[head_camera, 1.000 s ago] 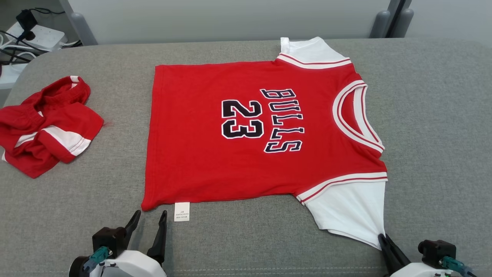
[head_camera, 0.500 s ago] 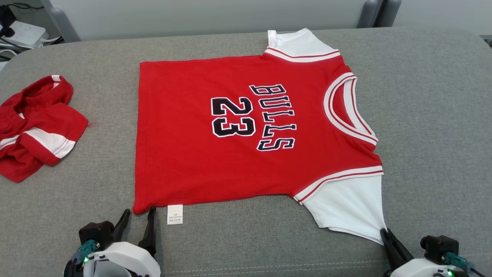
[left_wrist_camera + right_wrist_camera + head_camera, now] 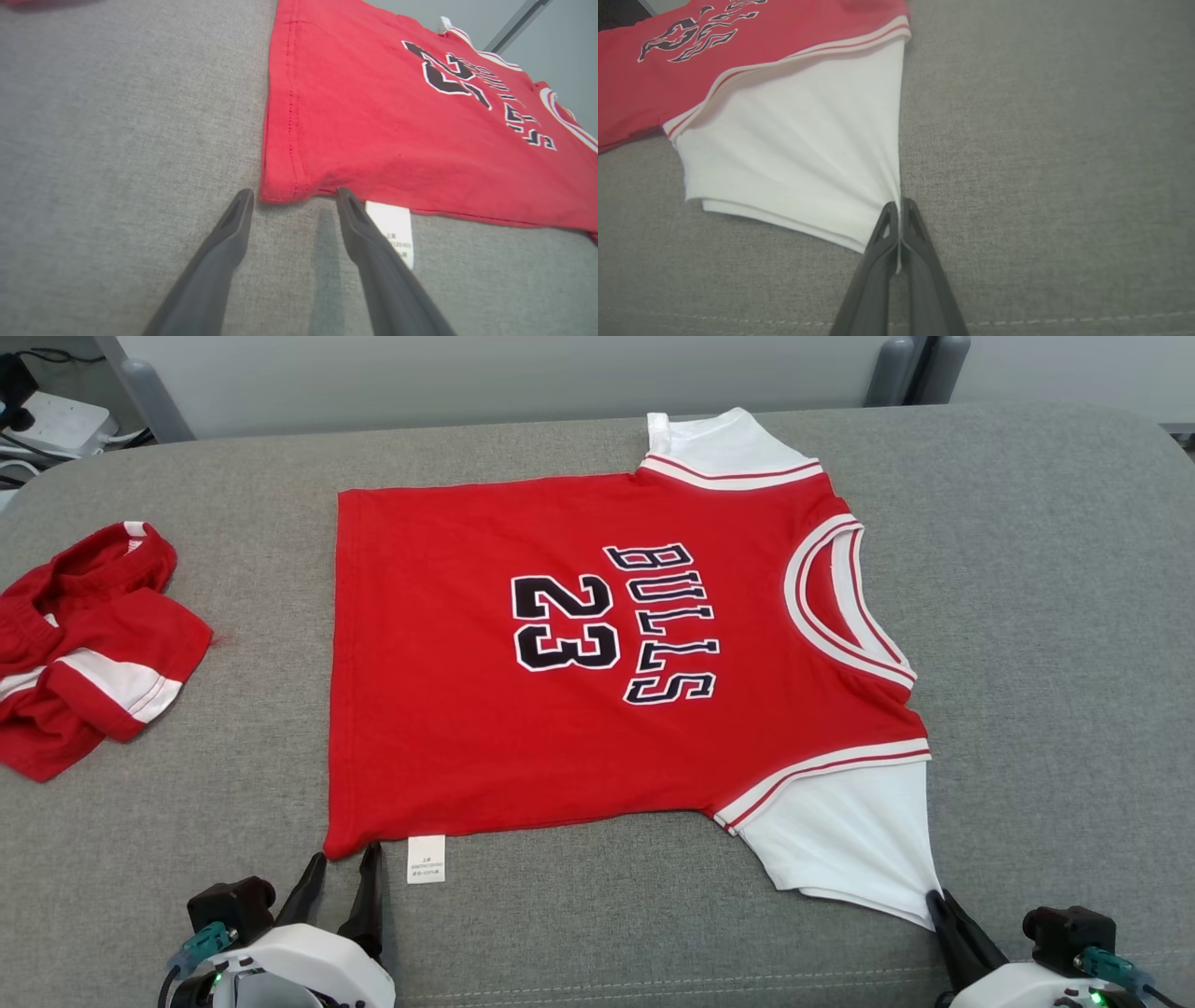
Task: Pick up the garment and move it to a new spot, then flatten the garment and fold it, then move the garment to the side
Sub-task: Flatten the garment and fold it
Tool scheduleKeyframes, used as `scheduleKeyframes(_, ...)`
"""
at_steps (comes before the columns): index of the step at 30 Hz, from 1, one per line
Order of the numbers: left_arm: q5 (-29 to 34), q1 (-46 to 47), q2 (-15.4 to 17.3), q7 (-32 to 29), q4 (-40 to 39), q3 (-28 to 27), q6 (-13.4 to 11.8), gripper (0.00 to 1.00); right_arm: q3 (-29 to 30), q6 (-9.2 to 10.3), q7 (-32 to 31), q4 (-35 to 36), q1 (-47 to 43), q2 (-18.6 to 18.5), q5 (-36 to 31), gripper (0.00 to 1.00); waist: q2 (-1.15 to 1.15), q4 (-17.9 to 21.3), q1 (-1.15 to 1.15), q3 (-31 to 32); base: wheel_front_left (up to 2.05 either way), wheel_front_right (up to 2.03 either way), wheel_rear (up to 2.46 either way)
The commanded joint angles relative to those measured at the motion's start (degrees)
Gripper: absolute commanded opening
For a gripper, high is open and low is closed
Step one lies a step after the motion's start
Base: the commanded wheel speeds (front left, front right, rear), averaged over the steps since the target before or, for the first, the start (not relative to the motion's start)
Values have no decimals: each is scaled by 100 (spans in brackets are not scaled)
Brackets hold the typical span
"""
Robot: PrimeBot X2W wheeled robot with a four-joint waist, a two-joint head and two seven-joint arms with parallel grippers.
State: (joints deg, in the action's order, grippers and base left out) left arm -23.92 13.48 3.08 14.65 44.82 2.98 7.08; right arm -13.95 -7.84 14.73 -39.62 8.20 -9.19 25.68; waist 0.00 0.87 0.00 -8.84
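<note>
The garment (image 3: 597, 653) is a red jersey with white sleeves and black "BULLS 23" lettering, lying flat on the grey cushion. My left gripper (image 3: 344, 861) is open at the jersey's near hem corner (image 3: 280, 186); its fingertips straddle that corner beside a white care label (image 3: 395, 228), with no cloth pinched between them. My right gripper (image 3: 938, 901) is shut on the near corner of the white sleeve (image 3: 794, 158), and the cloth fans out taut from the closed fingertips (image 3: 899, 210).
A crumpled red and white garment (image 3: 79, 644) lies at the cushion's left edge. Cables and a power strip (image 3: 47, 420) sit beyond the far left corner. Dark posts (image 3: 910, 369) stand behind the cushion. Bare grey fabric stretches to the right of the jersey.
The camera shifted, moving the whole scene left. My left gripper advanced to the hem corner and its fingers narrowed a little. The right gripper kept its hold on the sleeve.
</note>
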Motion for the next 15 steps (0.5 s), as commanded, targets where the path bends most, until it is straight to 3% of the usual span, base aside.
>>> scheduleKeyframes(1, -78, 224, 162, 35, -82, -102, 41, 92, -113, 35, 27, 42, 23, -154, -27, 0, 0, 5, 0, -9, 0, 0, 0)
scheduleKeyframes(3, -145, 246, 203, 35, -67, -32, 41, 100, -118, 35, 27, 53, 32, -151, -24, 0, 0, 13, 0, -24, 0, 0, 0)
scheduleKeyframes(10, -722, 309, 190, 35, 61, 37, 41, 100, -139, 35, 27, 95, 88, -131, -32, 0, 0, 80, 0, -69, 0, 0, 0)
scheduleKeyframes(13, -951, 308, 195, 35, 110, 204, 41, 96, -127, 35, 27, 100, 78, -125, -31, 0, 0, 76, 0, -66, 0, 0, 0)
scheduleKeyframes(15, -1105, 315, 213, 35, 108, 279, 41, 86, -123, 35, 27, 109, 73, -120, -30, 0, 0, 68, 0, -71, 0, 0, 0)
